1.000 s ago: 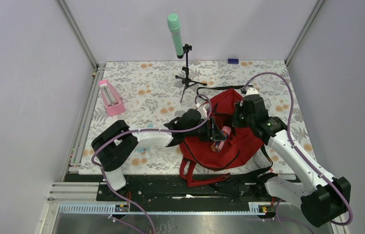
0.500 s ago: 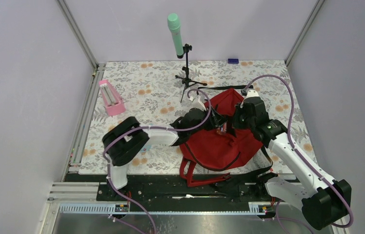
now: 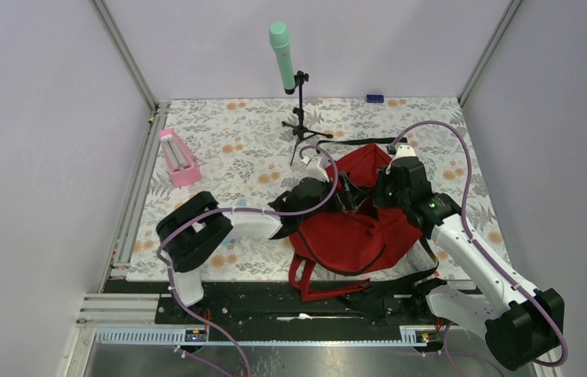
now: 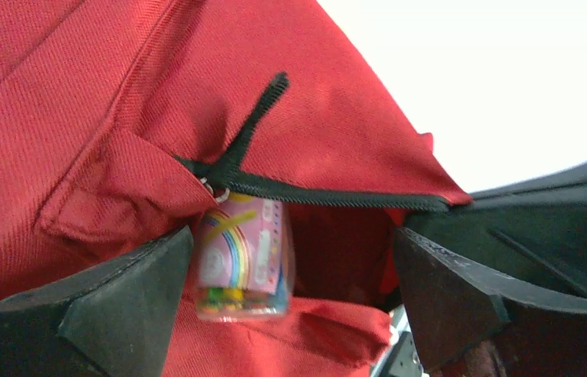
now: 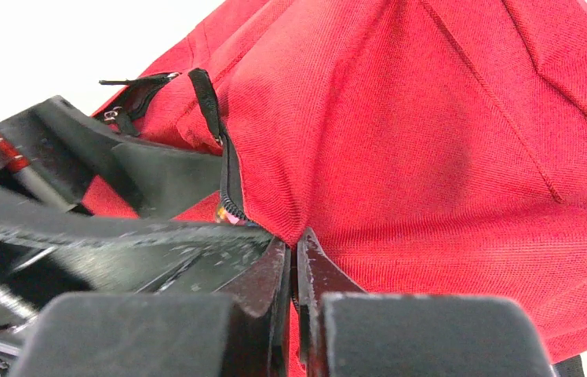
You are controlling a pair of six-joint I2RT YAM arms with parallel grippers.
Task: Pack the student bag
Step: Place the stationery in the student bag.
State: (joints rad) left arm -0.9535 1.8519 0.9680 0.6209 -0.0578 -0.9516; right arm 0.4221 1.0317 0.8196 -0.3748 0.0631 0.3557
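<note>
Student bag (image 3: 353, 228) lies slumped on the bench (image 3: 227, 133), lower center-right of the top view, red straps toward the bottom edge. Its black zipper (image 4: 329, 198) is open and the mouth gapes. 1 small pink rainbow case (image 4: 242, 255) sits in the mouth just under the zipper end, only partly inside.

Left pincer (image 4: 290, 298) straddles the opening, jaws wide apart, gripping nothing. The case is just beside the finger at frame left; contact unclear. Right pincer (image 5: 294, 263) is closed, pinching the bag's red fabric at the zipper edge, apparently propping the mouth up.

Progress: 1 item looks in, may need pushing deeper. Likely left: the pink object (image 3: 178, 157) at upper left of the bench, well apart from the bag, if it belongs, then zipping shut. Green microphone (image 3: 282, 56) at top center looks like a fixture.
</note>
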